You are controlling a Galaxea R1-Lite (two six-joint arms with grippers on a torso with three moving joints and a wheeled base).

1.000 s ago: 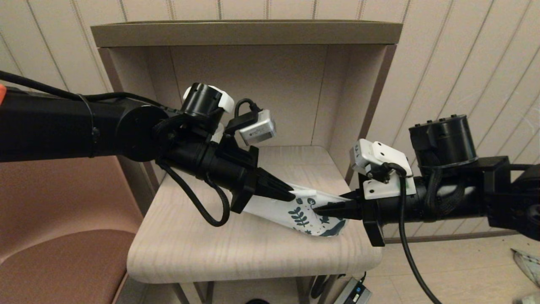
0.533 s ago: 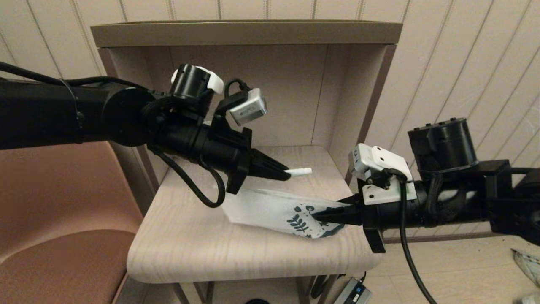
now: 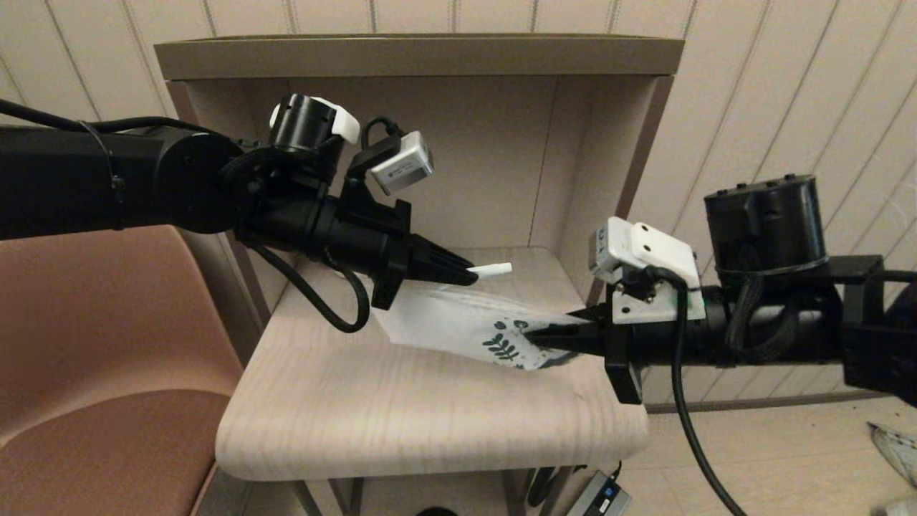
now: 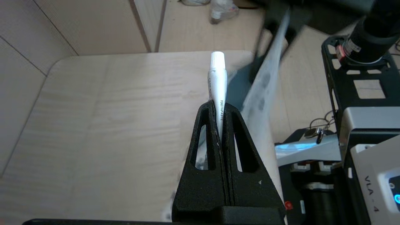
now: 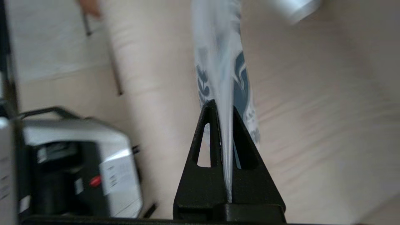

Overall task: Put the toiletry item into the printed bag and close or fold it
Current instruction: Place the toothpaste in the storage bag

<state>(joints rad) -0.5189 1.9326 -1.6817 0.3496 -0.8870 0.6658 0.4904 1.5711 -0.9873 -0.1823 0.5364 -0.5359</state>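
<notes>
1. While the left gripper holds its fingers pressed together on the small white squeeze tube marked "toothpaste", the tube juts out cap-first, lying along the line of the fingers and aimed toward the robot's right.
2. Just below and beside the tube's cap hangs the thin white crinkly bag with dark teal leaf prints, stretched above the pale wood-grain surface of the shelf unit.
3. The right gripper has its fingers clamped on the bag's printed end, so the plain end trails back under the left gripper.
4. The tube therefore sits above the bag, not in it; I judge the coming move turns on which end is the mouth, and that cannot be told.
5. Against half a second ago, the left gripper has drawn back and upward with the tube, and the right gripper has lifted the printed end. A second ago the left fingers were down at the bag.
</notes>
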